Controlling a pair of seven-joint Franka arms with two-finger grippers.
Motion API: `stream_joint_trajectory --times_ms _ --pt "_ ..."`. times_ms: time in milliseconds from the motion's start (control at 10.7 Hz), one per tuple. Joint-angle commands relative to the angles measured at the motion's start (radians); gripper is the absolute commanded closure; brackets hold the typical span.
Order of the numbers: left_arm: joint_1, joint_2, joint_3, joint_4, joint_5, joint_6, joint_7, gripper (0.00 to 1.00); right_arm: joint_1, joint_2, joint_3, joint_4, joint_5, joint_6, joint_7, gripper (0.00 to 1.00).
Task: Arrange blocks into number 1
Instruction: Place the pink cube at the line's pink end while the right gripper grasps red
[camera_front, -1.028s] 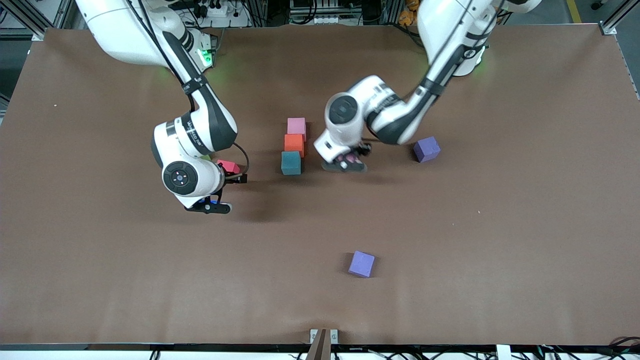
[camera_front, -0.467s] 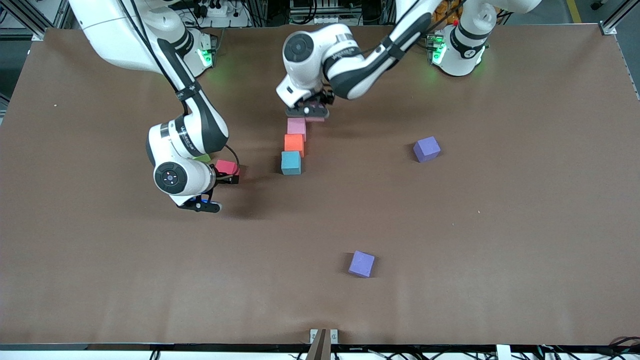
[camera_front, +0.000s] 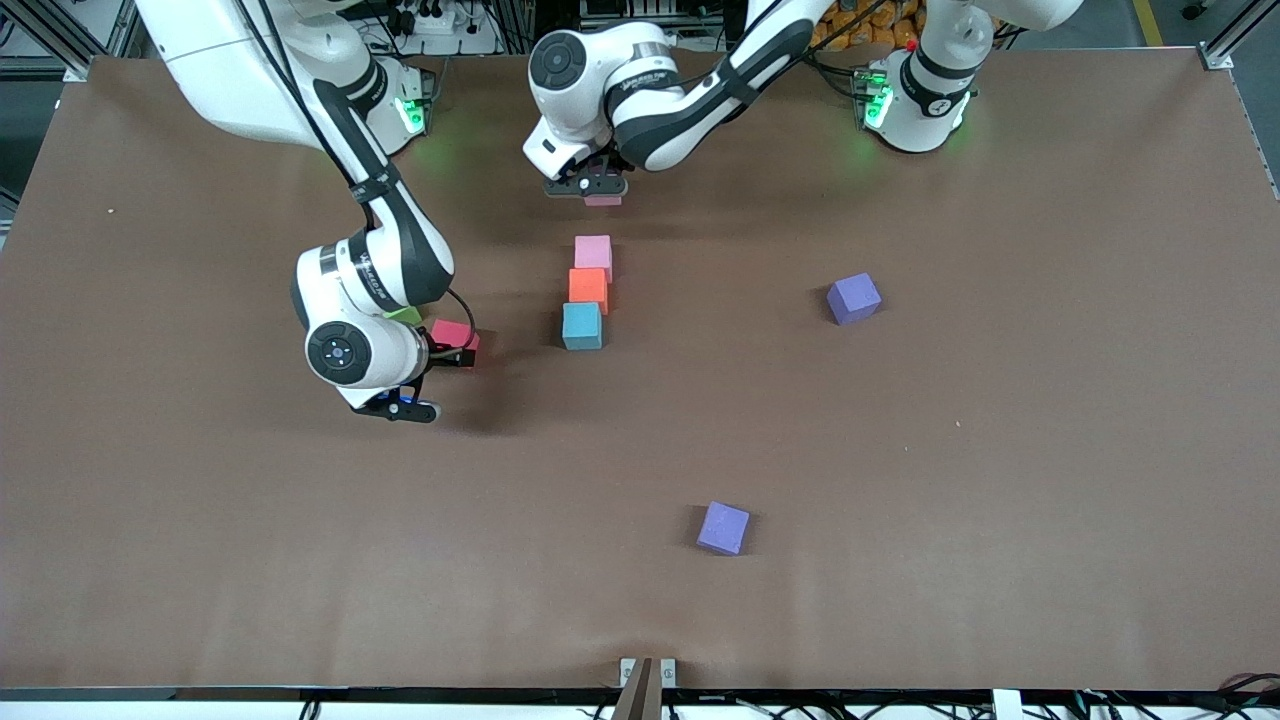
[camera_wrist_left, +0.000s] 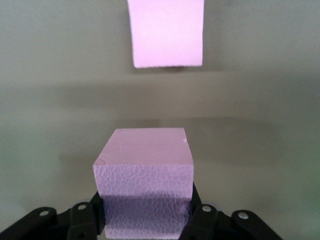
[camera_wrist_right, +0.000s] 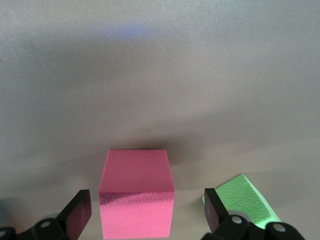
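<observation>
A pink block (camera_front: 593, 254), an orange block (camera_front: 588, 287) and a light blue block (camera_front: 582, 326) lie touching in a straight column mid-table. My left gripper (camera_front: 590, 188) is shut on a second pink block (camera_front: 604, 200) (camera_wrist_left: 144, 175). It holds it over bare table just off the column's pink end, and the lying pink block (camera_wrist_left: 166, 32) shows ahead in the left wrist view. My right gripper (camera_front: 452, 346) (camera_wrist_right: 145, 212) is open and above the table. Its fingers (camera_wrist_right: 75, 212) stand apart on either side of the red block (camera_front: 455, 333) (camera_wrist_right: 136, 197), with a gap on each side.
A green cube (camera_front: 405, 316) (camera_wrist_right: 245, 197) lies close beside the red block, partly under the right arm. One purple cube (camera_front: 853, 298) sits toward the left arm's end. Another purple cube (camera_front: 723, 528) lies nearer the front camera.
The left gripper has carried the pink block from beside the column round to its pink end, toward the bases. The right arm shifted slightly toward its own end, still open around the red block.
</observation>
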Motion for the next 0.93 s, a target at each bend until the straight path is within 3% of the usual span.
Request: stream_joint_trajectory --times_ms 0,467,654,747,841 --pt "-0.036 0.067 0.006 0.052 -0.009 0.010 -0.023 1.00 -0.017 -0.017 0.016 -0.036 0.019 0.028 -0.009 0.00" --pt "-0.059 0.095 0.044 0.052 0.003 0.041 -0.011 1.00 -0.008 0.013 0.019 -0.036 0.053 0.054 -0.010 0.00" --pt "-0.086 0.101 0.094 0.050 0.012 0.073 0.000 1.00 0.000 0.024 0.019 -0.036 0.056 0.061 -0.010 0.08" --pt "-0.088 0.104 0.107 0.050 0.041 0.093 0.005 1.00 0.001 0.027 0.019 -0.036 0.056 0.062 -0.018 0.26" --pt "-0.087 0.110 0.108 0.050 0.049 0.096 0.008 1.00 0.001 0.027 0.019 -0.036 0.056 0.061 -0.044 0.58"
